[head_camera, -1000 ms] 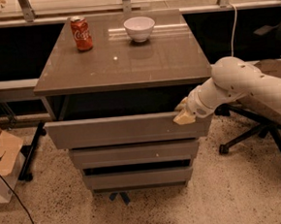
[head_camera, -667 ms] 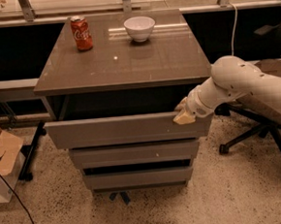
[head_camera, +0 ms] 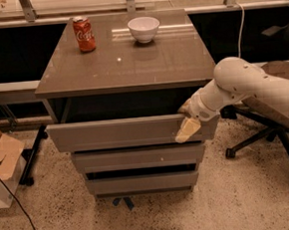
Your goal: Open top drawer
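Observation:
The top drawer (head_camera: 121, 133) is the widest grey-taupe drawer, just under the brown cabinet top (head_camera: 125, 63). It stands pulled out toward me, with a dark gap showing behind its flat front. My gripper (head_camera: 187, 124) comes in from the right on a white arm and sits at the right end of the drawer's upper edge. One pale finger (head_camera: 186, 130) hangs over the outside of the front; the other is hidden behind it.
A red cola can (head_camera: 83, 34) and a white bowl (head_camera: 143, 28) stand on the cabinet top. Two narrower drawers (head_camera: 138, 157) sit below. An office chair base (head_camera: 266, 142) stands to the right, a cardboard box (head_camera: 0, 158) and a cable to the left.

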Robot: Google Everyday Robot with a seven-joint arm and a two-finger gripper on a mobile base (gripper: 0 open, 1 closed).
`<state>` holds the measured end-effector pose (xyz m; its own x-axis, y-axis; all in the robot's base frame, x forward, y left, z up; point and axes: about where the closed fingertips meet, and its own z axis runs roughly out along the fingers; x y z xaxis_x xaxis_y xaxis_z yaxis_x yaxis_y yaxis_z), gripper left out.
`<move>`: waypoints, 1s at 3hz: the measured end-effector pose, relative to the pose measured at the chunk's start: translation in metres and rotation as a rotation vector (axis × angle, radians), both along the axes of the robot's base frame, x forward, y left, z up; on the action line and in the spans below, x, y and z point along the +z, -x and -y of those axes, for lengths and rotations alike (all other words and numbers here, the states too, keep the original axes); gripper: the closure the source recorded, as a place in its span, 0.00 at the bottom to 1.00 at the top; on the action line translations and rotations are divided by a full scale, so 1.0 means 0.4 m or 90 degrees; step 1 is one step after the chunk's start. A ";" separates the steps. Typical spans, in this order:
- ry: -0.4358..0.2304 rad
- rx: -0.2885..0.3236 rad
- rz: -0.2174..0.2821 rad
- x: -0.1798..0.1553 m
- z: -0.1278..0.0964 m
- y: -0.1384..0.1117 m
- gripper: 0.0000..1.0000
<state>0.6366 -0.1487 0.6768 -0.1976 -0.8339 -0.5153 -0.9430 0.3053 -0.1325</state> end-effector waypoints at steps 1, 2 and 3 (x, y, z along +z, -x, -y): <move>0.011 0.006 0.006 0.005 -0.007 0.011 0.00; 0.020 0.018 0.004 -0.001 -0.017 0.013 0.00; 0.021 0.049 -0.040 -0.051 -0.017 0.009 0.27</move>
<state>0.6328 -0.1417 0.6563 -0.1636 -0.8645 -0.4753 -0.9702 0.2283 -0.0811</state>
